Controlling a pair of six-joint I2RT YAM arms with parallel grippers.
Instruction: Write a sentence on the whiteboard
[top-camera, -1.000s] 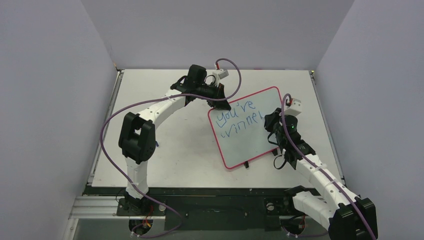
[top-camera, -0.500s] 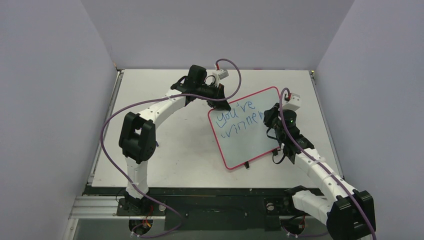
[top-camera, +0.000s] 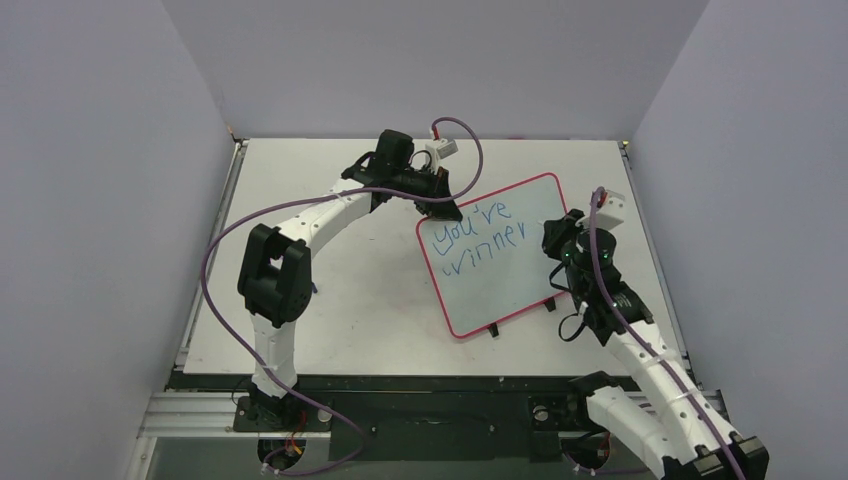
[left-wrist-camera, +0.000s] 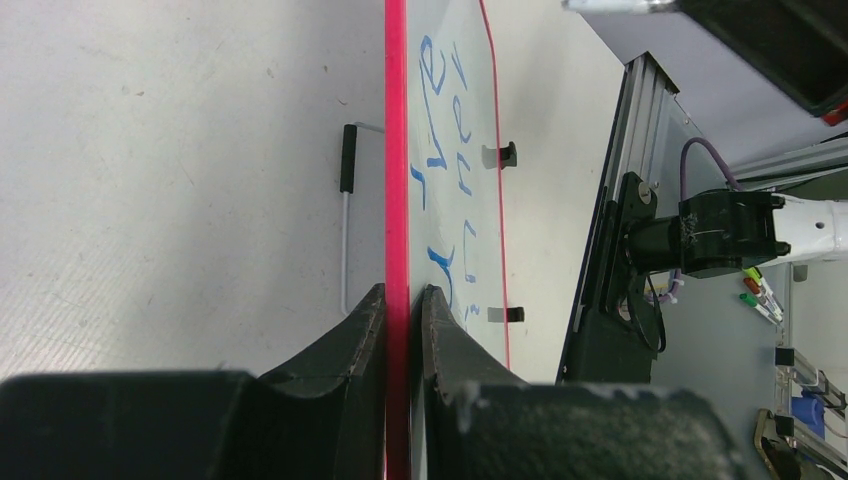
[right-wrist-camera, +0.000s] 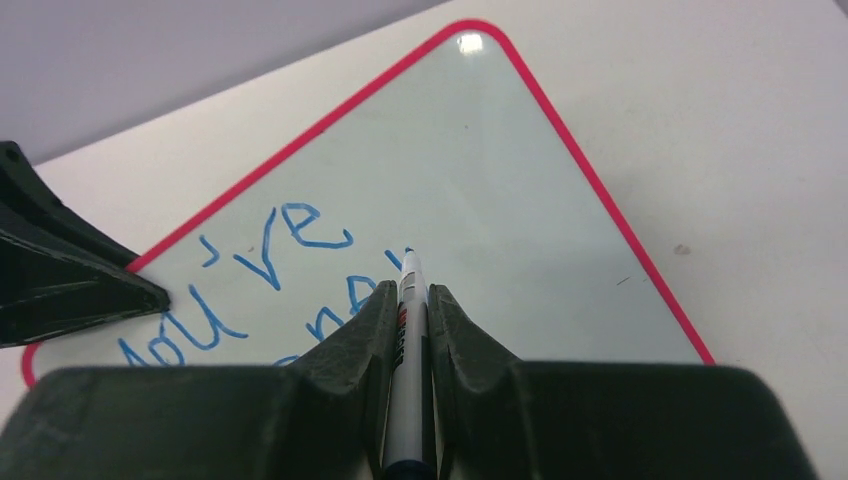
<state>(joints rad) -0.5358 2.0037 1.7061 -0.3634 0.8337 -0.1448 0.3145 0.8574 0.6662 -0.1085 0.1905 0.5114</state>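
The whiteboard (top-camera: 500, 285) stands tilted on the table, pink-red frame around a glossy white face. Two lines of the sentence (top-camera: 476, 236) in blue marker run across its upper part. My left gripper (top-camera: 433, 207) is shut on the board's upper-left corner; in the left wrist view its jaws (left-wrist-camera: 403, 292) pinch the red frame (left-wrist-camera: 396, 150) edge-on, with the lettering (left-wrist-camera: 440, 170) beyond. My right gripper (top-camera: 556, 232) hovers by the board's right edge, shut (right-wrist-camera: 407, 290) on a white marker pen (right-wrist-camera: 410, 272). The pen's tip sits just past the last blue letter (right-wrist-camera: 300, 235) on the board (right-wrist-camera: 500, 170).
Two small black feet (top-camera: 494, 330) prop the board at its near edge, and a wire stand (left-wrist-camera: 345, 200) shows behind it. Grey walls close in the table on three sides. A metal rail (top-camera: 400, 410) with the arm bases runs along the near edge.
The second line gained its last letter. My right gripper with the pen then drew back to the right, off the lettering toward the board's right edge. The left gripper held still.
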